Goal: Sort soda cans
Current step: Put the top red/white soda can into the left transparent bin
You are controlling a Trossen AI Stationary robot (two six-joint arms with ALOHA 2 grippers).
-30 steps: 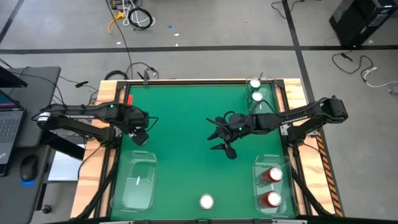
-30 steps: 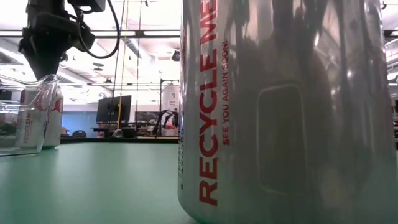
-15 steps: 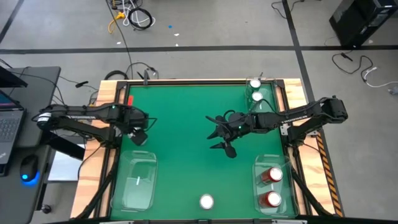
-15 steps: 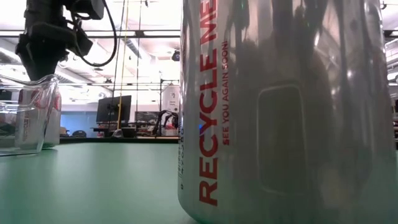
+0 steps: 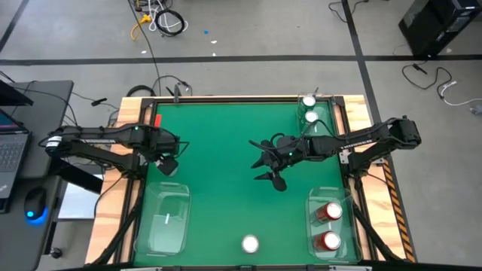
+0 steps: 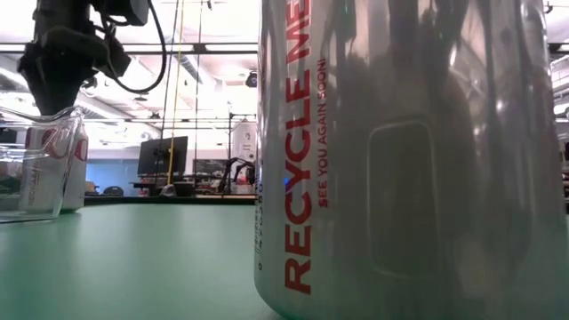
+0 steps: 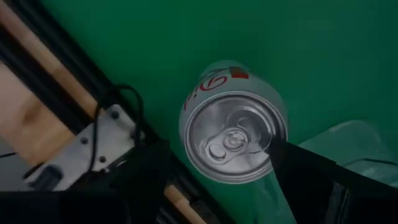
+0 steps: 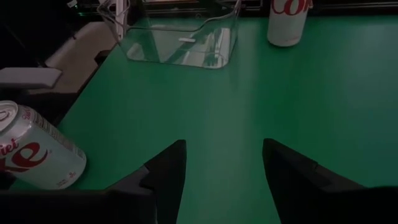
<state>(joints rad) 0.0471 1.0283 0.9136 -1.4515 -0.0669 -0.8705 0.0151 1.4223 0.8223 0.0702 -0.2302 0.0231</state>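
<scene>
My left gripper (image 5: 167, 162) is near the table's left edge, just beyond the empty clear tray (image 5: 167, 218), and is part open just above a silver-grey soda can (image 7: 233, 137). The same can shows behind the tray wall in the low view (image 6: 73, 169) and in the right wrist view (image 8: 34, 155). My right gripper (image 5: 269, 162) hangs open over the middle of the table, touching nothing (image 8: 224, 162). A second silver can (image 5: 250, 244) stands on its base at the near edge and fills the low view (image 6: 400, 151). Two silver cans (image 5: 309, 109) stand in the far right tray. Two red cans (image 5: 330, 226) stand in the near right tray. My left gripper holds its two fingers part open over the top of the silver can, not pinching it. One finger (image 7: 298, 174) stands on each side of the top. The fingers come from above, pointing down. The can's base is on the table.
The green mat (image 5: 226, 150) lies bare between the two arms. Wooden rails and a black frame (image 5: 135, 120) border the table. A laptop and a mouse (image 5: 32, 205) sit on a desk beyond the left edge. Cables lie on the floor behind the far edge.
My left gripper, with no can in it, has drifted a little toward the table's left edge. The right arm has kept still.
</scene>
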